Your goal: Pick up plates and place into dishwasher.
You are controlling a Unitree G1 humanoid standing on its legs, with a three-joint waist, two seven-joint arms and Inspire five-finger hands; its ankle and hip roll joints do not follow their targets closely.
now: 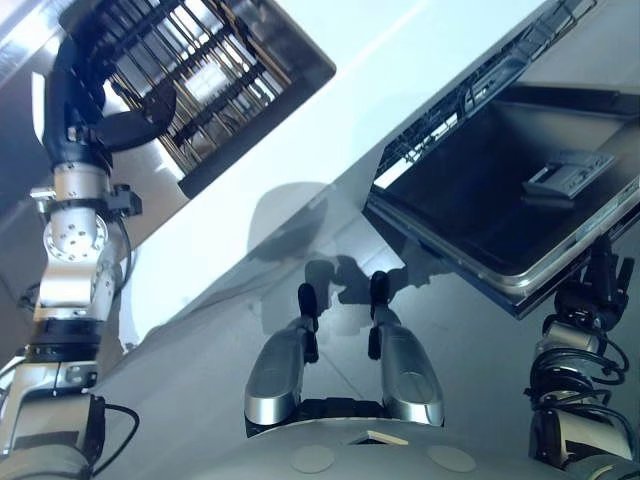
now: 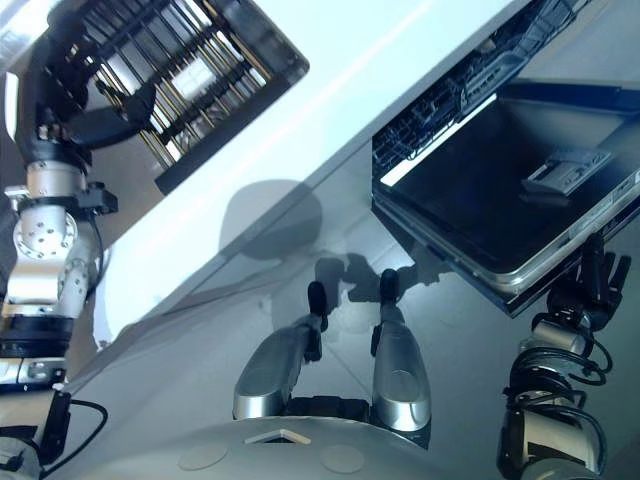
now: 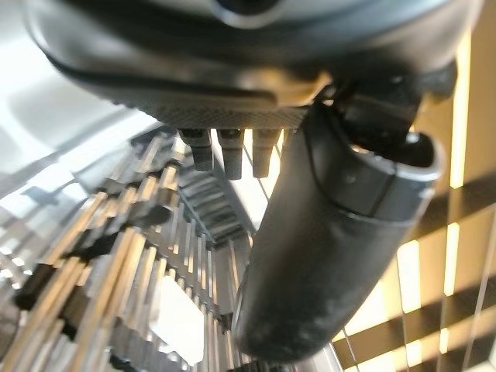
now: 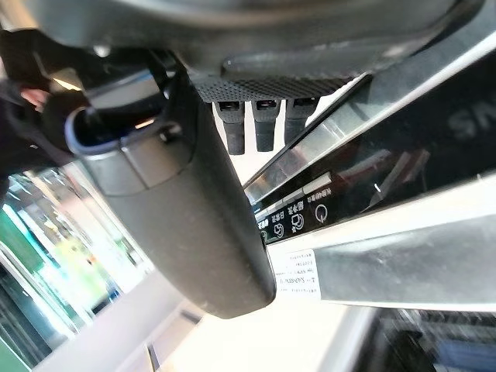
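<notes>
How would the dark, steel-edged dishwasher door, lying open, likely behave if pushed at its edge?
The dishwasher door looks a rigid flat panel, so it would probably swing as one piece rather than flex. Its glossy steel edge, by the right hand, may be slippery.

My left hand (image 1: 95,100) hangs at the wire dish rack (image 1: 205,70), whose close-set tines (image 3: 116,263) bar passage between them. My right hand (image 1: 600,285) lies at the outer edge of the open dishwasher door (image 1: 520,190), with the way upward free. Between rack and door, the white countertop (image 1: 330,130) lies open to me.
</notes>
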